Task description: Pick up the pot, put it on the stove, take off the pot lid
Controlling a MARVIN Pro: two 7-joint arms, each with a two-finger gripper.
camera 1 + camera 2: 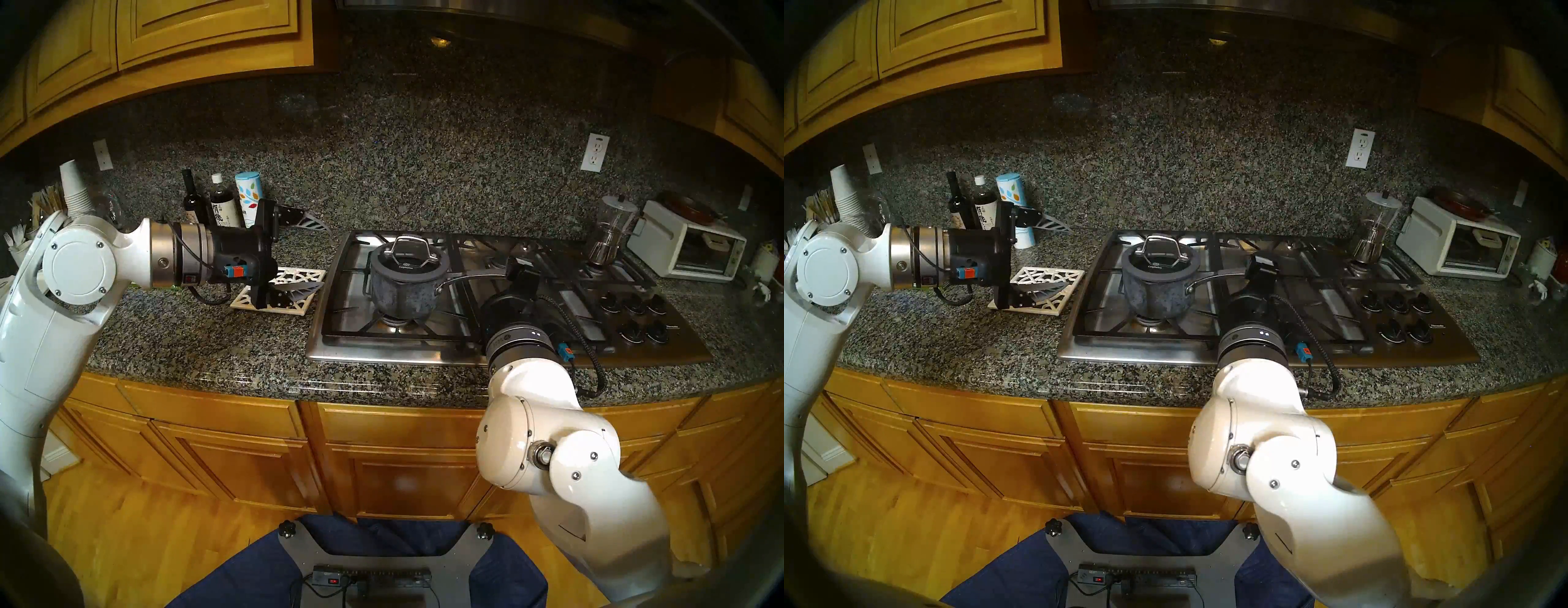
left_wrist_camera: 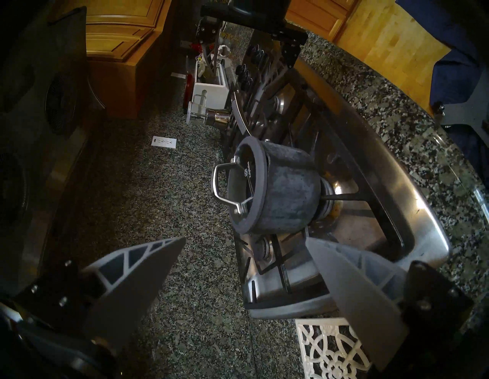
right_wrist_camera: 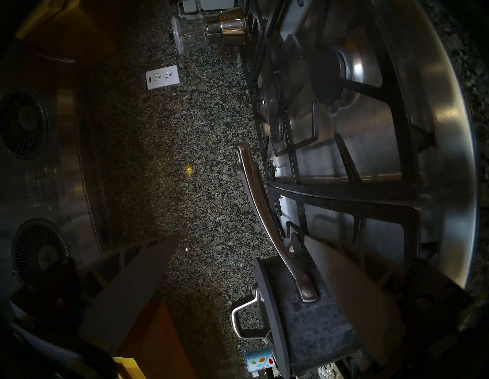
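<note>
The dark-grey pot [image 1: 401,293] stands upright on the front-left burner of the stove [image 1: 424,344]. The pot lid [image 1: 409,260] sits on it, loop handle up. The pot's long silver handle [image 1: 471,278] points right. My right gripper [image 1: 512,271] is open at the handle's end. In the right wrist view the handle [image 3: 260,209] lies between my spread fingers [image 3: 137,291], untouched by them. My left gripper [image 1: 324,257] is open and empty above the counter, left of the stove. In the left wrist view the pot [image 2: 288,190] lies ahead of it.
A white lattice trivet [image 1: 292,281] lies under my left gripper. Bottles [image 1: 220,206] stand at the backsplash behind it. A glass-and-metal coffee maker [image 1: 611,229] stands on the back-right burner, with a white toaster oven [image 1: 687,250] beyond. Black knobs [image 1: 636,314] are at the stove's right front.
</note>
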